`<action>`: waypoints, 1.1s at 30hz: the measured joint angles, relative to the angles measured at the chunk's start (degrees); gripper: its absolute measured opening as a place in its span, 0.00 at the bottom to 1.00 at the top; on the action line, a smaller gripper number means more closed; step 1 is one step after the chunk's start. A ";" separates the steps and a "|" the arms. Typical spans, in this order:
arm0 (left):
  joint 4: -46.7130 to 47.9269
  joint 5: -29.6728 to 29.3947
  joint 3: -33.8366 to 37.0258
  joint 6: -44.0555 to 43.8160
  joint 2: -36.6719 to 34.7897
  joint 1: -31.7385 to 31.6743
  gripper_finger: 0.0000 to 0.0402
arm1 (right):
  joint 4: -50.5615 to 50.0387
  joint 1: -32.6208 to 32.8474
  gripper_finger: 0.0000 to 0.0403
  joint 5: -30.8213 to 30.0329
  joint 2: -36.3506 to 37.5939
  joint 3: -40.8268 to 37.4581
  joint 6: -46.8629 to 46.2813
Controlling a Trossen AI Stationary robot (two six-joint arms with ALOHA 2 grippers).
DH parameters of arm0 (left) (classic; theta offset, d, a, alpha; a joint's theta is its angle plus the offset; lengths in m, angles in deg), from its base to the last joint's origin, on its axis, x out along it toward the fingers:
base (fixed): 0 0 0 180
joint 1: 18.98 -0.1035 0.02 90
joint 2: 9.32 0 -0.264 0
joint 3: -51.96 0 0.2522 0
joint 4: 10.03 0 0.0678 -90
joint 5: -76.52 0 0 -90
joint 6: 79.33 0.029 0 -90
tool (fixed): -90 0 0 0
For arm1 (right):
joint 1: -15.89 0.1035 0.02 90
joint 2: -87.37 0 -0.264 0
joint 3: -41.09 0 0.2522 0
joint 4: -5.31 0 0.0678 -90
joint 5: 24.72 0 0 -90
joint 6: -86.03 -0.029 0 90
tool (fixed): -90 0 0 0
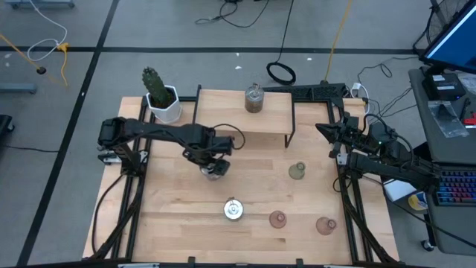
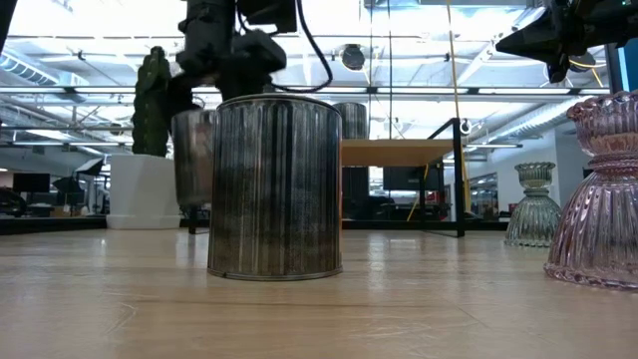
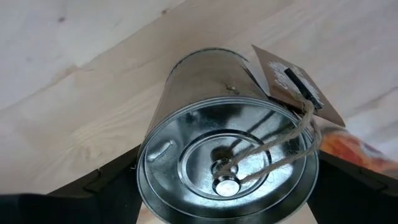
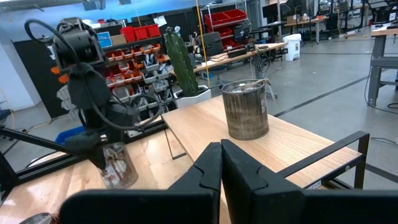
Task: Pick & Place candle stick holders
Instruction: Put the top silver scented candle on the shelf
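Left gripper mid-table, fingers closed around a round silvery metal holder with string tag, held above the tabletop. Right gripper waits at the table's right edge, fingers pressed together, empty. Second silvery holder near front; third on raised wooden shelf; pale green glass holder and two pink ones front right.

cactus in white pot: back-left table corner | raised wooden shelf: back centre | black cable coil: floor

Bare table between the shelf legs; green holder beside.
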 joint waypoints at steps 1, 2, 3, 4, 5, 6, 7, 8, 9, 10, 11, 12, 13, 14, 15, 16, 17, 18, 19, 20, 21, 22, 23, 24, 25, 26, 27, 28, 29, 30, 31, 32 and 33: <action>1.19 0.00 -0.74 0.23 -0.01 -0.05 0.89 | -0.01 0.00 0.00 -0.02 0.00 0.00 0.01; 2.42 0.02 -1.52 0.48 -0.01 -0.07 0.89 | 0.00 0.00 0.00 0.00 0.00 0.01 0.02; 3.62 0.00 -2.34 0.91 -0.01 -0.07 0.89 | 0.00 0.00 0.00 -0.02 0.00 0.00 0.00; 4.70 0.06 -3.24 1.44 -0.01 -0.07 0.89 | 0.00 0.00 0.00 -0.01 0.00 0.00 0.01; 5.86 0.41 -4.13 1.73 -0.01 -0.07 0.89 | 0.00 0.00 0.00 -0.02 -0.01 0.00 0.00; 6.92 0.80 -4.95 2.01 -0.01 -0.07 0.89 | -0.02 0.00 0.00 -0.02 0.00 0.00 0.01; 7.97 1.00 -5.78 2.25 -0.01 -0.07 0.89 | -0.01 0.00 0.00 -0.02 0.00 0.01 0.00; 9.15 1.15 -6.58 2.72 -0.01 -0.07 0.89 | -0.02 0.00 0.00 -0.02 0.00 0.00 0.02; 10.20 1.16 -7.40 3.04 -0.01 -0.05 0.89 | 0.00 0.00 0.00 -0.02 -0.02 0.00 0.00; 10.88 1.14 -8.21 3.09 -0.02 0.09 0.89 | 0.00 0.00 0.00 -0.01 0.00 0.00 0.00; 11.50 1.21 -9.06 3.08 -0.03 0.08 0.89 | -0.01 0.00 0.00 -0.02 -0.01 0.00 0.01; 12.24 1.30 -9.89 3.09 -0.04 0.08 0.89 | 0.00 0.00 0.00 -0.02 0.00 0.00 0.00; 13.12 1.33 -10.79 3.13 -0.03 0.09 0.89 | 0.00 0.00 0.00 -0.02 0.00 0.01 0.00; 13.63 1.33 -11.70 3.17 -0.03 0.10 0.89 | 0.00 0.00 0.00 -0.02 -0.01 0.00 0.01; 13.75 1.59 -12.55 3.17 -0.03 0.08 0.89 | 0.00 0.00 0.00 -0.02 -0.01 0.00 0.00; 13.75 2.03 -13.34 3.15 -0.05 0.06 0.89 | -0.01 0.00 0.00 0.00 -0.01 0.00 0.00; 13.78 2.47 -14.09 3.18 -0.05 0.04 0.89 | -0.01 0.00 0.00 -0.01 0.00 0.00 0.01; 13.79 2.82 -14.94 3.19 -0.04 0.04 0.89 | 0.00 0.00 0.00 -0.02 0.00 0.00 0.00; 13.80 3.23 -15.84 3.15 -0.03 0.04 0.89 | 0.05 0.00 0.00 -0.02 0.00 0.00 0.00; 13.61 3.81 -16.73 3.15 -0.03 0.04 0.89 | 0.25 0.00 0.00 -0.02 0.00 0.00 0.00; 13.24 4.38 -17.52 3.04 -0.06 0.04 0.89 | 0.49 0.00 0.00 0.00 -0.02 0.00 0.00; 12.97 4.81 -18.20 2.73 -0.07 0.04 0.89 | 0.74 0.00 0.00 0.00 0.00 0.00 -0.19; 12.91 5.07 -18.81 2.42 -0.07 0.05 0.89 | 1.26 0.00 0.00 0.00 0.00 0.00 -1.09; 12.89 5.23 -19.41 2.09 -0.04 0.06 0.89 | 2.16 0.00 0.00 -0.01 -0.03 0.00 -2.74; 12.73 5.45 -20.04 1.72 -0.03 0.06 0.89 | 3.21 0.00 0.00 0.00 -0.13 0.00 -4.96; 12.32 5.71 -20.51 1.25 -0.03 0.06 0.89 | 4.44 0.00 0.00 0.00 -0.25 0.00 -7.33; 11.57 5.99 -20.85 0.98 -0.07 0.06 0.89 | 5.55 0.00 0.00 0.01 -0.38 0.00 -9.55; 10.98 6.31 -21.13 0.87 -0.07 0.06 0.89 | 6.44 0.00 0.00 0.02 -0.52 0.00 -11.28; 10.51 6.69 -21.30 0.86 -0.07 0.04 0.89 | 7.09 0.00 0.00 -0.05 -0.69 0.00 -12.24; 9.75 7.07 -21.41 0.85 -0.05 0.04 0.89 | 7.72 0.00 0.00 -0.19 -0.93 0.00 -12.46; 8.77 7.37 -21.43 0.83 -0.05 0.04 0.89 | 8.01 0.00 0.00 -0.26 -1.17 0.00 -12.44; 7.66 7.54 -21.48 0.80 -0.05 0.04 0.89 | 7.92 0.00 0.00 -0.22 -1.32 0.00 -12.52; 6.72 7.63 -21.54 0.81 -0.05 0.04 0.89 | 7.87 0.00 0.00 -0.05 -1.62 0.00 -12.77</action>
